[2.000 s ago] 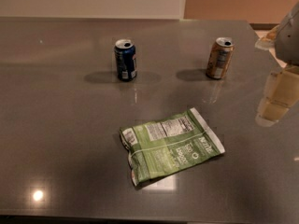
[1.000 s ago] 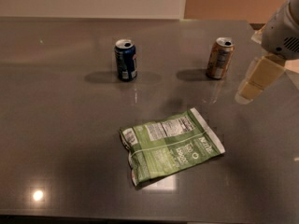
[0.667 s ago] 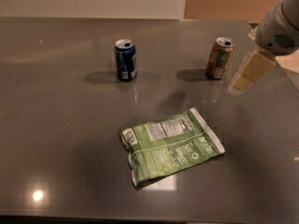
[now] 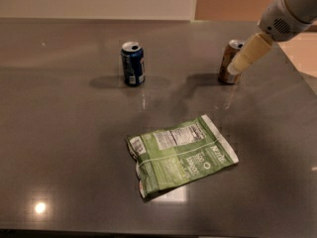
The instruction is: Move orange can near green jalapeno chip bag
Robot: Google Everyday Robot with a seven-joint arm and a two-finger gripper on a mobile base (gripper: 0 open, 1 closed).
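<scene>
Where claw [image 4: 237, 66] hangs, orange can [image 4: 226, 66] stands.

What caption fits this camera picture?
Gripper at the orange can; blue can alongside, green jalapeno chip bag lying flat nearer the camera.

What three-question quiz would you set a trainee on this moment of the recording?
1. True or false: the blue can stands upright, to the left of the orange can in the camera view.
2. Which lies nearest the camera? A. blue can B. orange can C. green jalapeno chip bag
3. Fill in: the gripper is at the right side of the ____ can, far right on the table.
Key: 1 true; 2 C; 3 orange.
</scene>
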